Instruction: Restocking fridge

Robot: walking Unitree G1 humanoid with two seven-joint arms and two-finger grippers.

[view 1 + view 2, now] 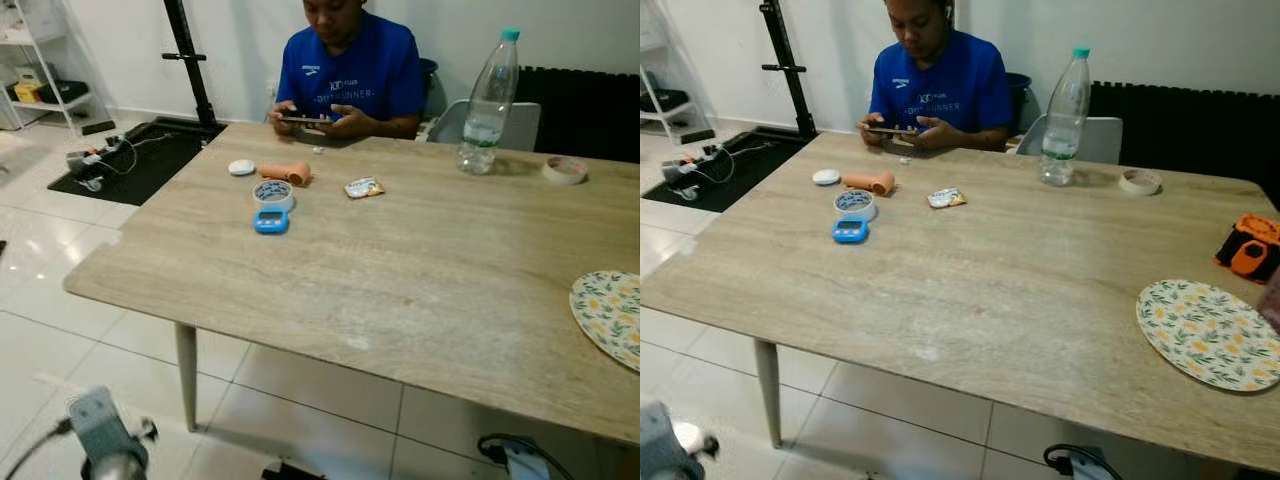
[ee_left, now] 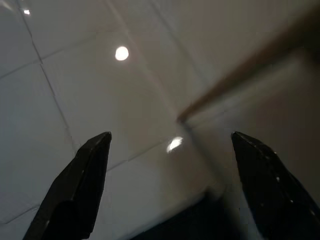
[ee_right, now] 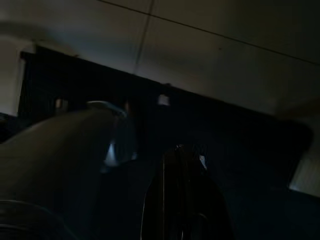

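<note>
Wooden worktop [image 1: 420, 270] spans the head views, long axis running left to right. Person in a blue shirt [image 1: 350, 70] sits at the far edge, both hands on a phone [image 1: 305, 119].

Task item candidate: clear water bottle [image 1: 489, 105] with teal cap, upright, long axis vertical, cap up, near the far edge right of the person, by a grey chair back [image 1: 500, 125].

Floral plate [image 1: 1210, 333] lies flat at the right edge, toward the near side. Orange-and-black gadget [image 1: 1248, 250] sits at the right edge beyond the plate. Tape roll [image 1: 1140, 181] lies flat near the far right corner.

Far left cluster: peach cylinder [image 1: 286, 173] on its side, long axis parallel to the far edge; small tape roll [image 1: 273, 193] just beside it; blue timer [image 1: 270, 220] touching or nearly touching the tape roll on the near side; white disc [image 1: 241, 167] left of the cylinder; foil packet [image 1: 364, 187] to the right.

Left hand [image 2: 170, 145] hangs low over floor tiles [image 2: 75, 90], fingers [image 2: 80, 185] spread wide, holding nothing.

Right hand [image 3: 182, 195]: wrist view too dark, cannot tell the state.
</note>
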